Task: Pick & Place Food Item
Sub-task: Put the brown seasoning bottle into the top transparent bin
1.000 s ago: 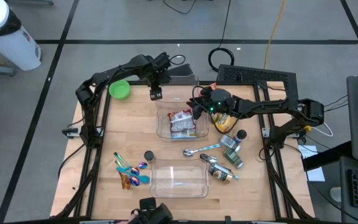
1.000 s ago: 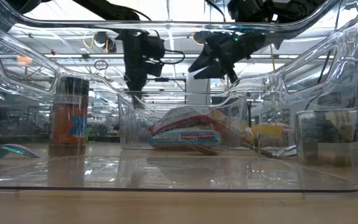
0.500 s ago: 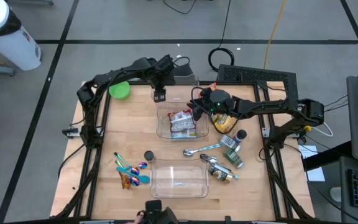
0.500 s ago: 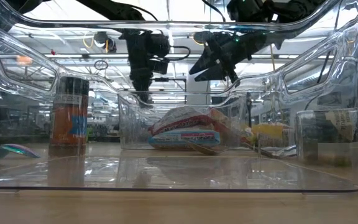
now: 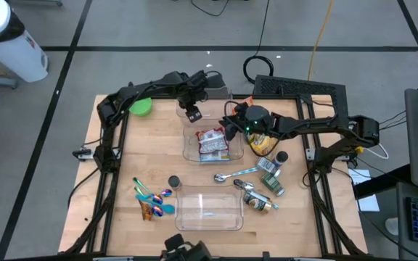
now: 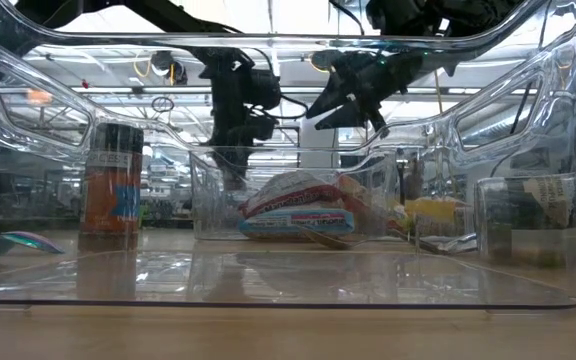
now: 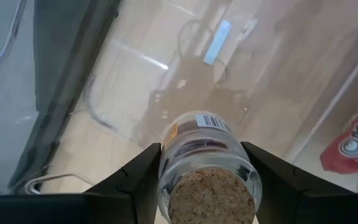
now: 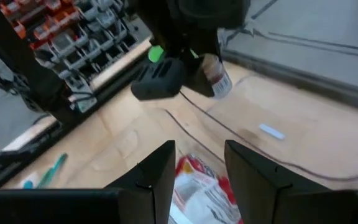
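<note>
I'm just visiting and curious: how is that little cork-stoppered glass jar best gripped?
Across its round glass body just below the cork, from the cork end. The left tool holds the jar that way, a finger on each side, cork toward the wrist, base hanging free above the clear bin.

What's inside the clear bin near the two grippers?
The clear bin holds a red-and-white snack packet. Whatever lies beneath the packet is covered. The left gripper holds a corked jar above the bin's edge.

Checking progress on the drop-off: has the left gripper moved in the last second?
Yes. In the high view the left gripper, shut on a small corked jar, has moved slightly rightward near the far edge of the clear bin.
</note>
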Controlling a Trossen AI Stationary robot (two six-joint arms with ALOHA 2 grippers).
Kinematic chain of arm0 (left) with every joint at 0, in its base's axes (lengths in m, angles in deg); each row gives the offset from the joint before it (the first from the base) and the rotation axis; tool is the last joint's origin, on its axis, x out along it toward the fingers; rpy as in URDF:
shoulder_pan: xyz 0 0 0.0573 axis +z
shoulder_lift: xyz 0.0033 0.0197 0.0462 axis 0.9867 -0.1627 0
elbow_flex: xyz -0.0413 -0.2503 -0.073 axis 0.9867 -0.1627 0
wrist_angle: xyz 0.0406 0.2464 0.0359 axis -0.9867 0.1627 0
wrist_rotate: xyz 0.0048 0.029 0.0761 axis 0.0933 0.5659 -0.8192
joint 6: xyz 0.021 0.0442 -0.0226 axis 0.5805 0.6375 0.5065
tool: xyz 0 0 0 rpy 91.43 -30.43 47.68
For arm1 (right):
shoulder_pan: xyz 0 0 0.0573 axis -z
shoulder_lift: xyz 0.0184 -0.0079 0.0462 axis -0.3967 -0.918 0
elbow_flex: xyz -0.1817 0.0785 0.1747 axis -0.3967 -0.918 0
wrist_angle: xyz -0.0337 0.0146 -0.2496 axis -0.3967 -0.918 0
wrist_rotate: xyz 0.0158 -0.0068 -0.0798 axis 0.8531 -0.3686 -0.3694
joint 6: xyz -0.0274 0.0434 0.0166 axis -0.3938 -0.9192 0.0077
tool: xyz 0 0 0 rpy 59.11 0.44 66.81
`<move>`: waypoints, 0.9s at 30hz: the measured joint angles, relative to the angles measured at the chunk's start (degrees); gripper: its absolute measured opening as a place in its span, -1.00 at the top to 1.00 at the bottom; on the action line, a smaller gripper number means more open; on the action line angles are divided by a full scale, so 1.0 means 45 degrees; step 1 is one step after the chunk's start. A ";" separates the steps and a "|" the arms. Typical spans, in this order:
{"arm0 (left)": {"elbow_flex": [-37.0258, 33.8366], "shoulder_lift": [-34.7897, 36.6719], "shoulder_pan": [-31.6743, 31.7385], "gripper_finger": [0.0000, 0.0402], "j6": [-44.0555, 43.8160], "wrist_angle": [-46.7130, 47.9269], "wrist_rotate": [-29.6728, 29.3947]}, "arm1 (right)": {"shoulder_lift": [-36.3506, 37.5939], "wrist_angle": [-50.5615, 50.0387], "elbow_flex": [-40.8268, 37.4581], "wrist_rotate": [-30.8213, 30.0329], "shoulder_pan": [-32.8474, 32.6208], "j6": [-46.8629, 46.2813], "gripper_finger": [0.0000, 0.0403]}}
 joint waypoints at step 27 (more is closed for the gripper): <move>0.0024 -0.0572 0.0338 0.02 0.2438 -0.0695 0.0598 | 0.0010 -0.0576 0.0000 0.0044 -0.0010 -0.0141 0.35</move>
